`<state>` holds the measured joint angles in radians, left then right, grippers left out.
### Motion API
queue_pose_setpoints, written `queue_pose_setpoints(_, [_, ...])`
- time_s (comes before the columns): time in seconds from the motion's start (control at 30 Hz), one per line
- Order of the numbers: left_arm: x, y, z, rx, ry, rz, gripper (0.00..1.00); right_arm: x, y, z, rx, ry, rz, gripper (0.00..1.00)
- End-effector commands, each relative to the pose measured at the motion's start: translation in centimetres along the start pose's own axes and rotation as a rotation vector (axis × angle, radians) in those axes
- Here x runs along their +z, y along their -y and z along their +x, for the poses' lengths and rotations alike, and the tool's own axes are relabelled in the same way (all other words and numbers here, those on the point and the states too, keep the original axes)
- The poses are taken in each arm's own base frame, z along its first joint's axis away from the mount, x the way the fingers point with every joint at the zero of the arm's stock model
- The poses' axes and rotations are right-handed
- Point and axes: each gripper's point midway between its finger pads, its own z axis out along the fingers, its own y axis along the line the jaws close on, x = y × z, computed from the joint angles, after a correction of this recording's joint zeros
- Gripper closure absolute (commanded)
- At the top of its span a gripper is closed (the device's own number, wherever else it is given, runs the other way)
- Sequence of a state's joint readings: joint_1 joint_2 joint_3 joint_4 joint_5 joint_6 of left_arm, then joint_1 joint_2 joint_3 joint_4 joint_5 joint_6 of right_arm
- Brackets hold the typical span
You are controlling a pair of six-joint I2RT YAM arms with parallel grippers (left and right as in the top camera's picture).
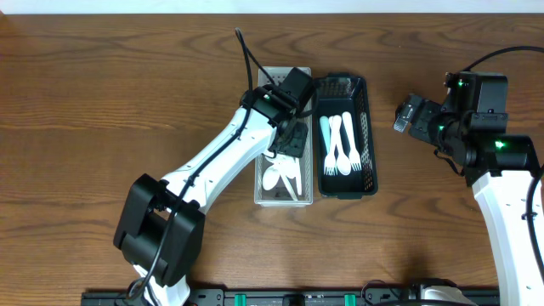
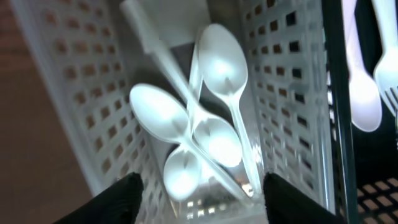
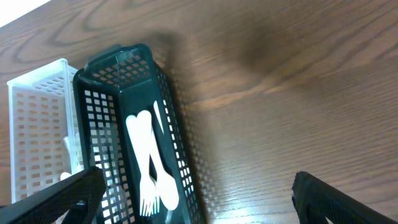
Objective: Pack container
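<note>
A white lattice basket (image 1: 263, 194) holds several white plastic spoons (image 1: 280, 177). A black lattice basket (image 1: 371, 136) beside it on the right holds white forks and a spoon (image 1: 340, 144). My left gripper (image 1: 289, 140) hangs over the white basket. In the left wrist view it (image 2: 199, 205) is open and holds nothing, and the spoons (image 2: 211, 124) lie in a loose pile below it between the white walls (image 2: 74, 93). My right gripper (image 1: 408, 115) is open and empty above bare table to the right of the black basket (image 3: 102, 124). That view shows the forks (image 3: 149, 162).
The two baskets stand side by side at the table's middle, touching. The white basket's edge shows at the left of the right wrist view (image 3: 37, 124). The black basket's rim (image 2: 339, 124) borders the left wrist view. Wooden table (image 1: 102, 102) surrounds them.
</note>
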<state>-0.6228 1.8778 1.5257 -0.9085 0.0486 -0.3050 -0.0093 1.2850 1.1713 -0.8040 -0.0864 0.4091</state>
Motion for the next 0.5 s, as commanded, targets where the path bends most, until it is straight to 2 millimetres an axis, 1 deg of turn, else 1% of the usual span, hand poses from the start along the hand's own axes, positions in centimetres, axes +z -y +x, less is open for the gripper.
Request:
queue_pose_setpoints(0.0, [-5.3, -0.2, -1.6, -0.012, 0.103, 0.020, 0.32, -0.2, 0.1, -0.4, -0.003, 0.011, 0.003, 0.01])
queue_pose_setpoints(0.03, [-6.6, -0.4, -1.6, -0.016, 0.120, 0.026, 0.29, -0.2, 0.1, -0.4, -0.003, 0.011, 0.002, 0.01])
queue_pose_setpoints(0.1, [-9.5, -0.6, -1.6, -0.022, 0.168, 0.042, 0.18, -0.2, 0.1, -0.4, -0.003, 0.011, 0.003, 0.01])
queue_pose_setpoints(0.17, [-12.0, -0.8, -1.3, -0.024, 0.219, 0.061, 0.02, -0.2, 0.1, -0.4, -0.003, 0.011, 0.002, 0.01])
queue_pose_setpoints(0.23, [-14.5, -0.8, -1.1, -0.024, 0.279, 0.084, 0.02, -0.2, 0.1, -0.4, -0.003, 0.011, 0.003, 0.01])
queue_pose_setpoints(0.33, [-17.6, -1.0, -0.6, -0.026, 0.354, 0.113, 0.02, -0.2, 0.1, -0.4, -0.003, 0.011, 0.003, 0.01])
queue_pose_setpoints(0.47, [-20.8, -1.3, 0.3, -0.026, 0.431, 0.143, 0.02, -0.2, 0.1, -0.4, -0.003, 0.011, 0.003, 0.01])
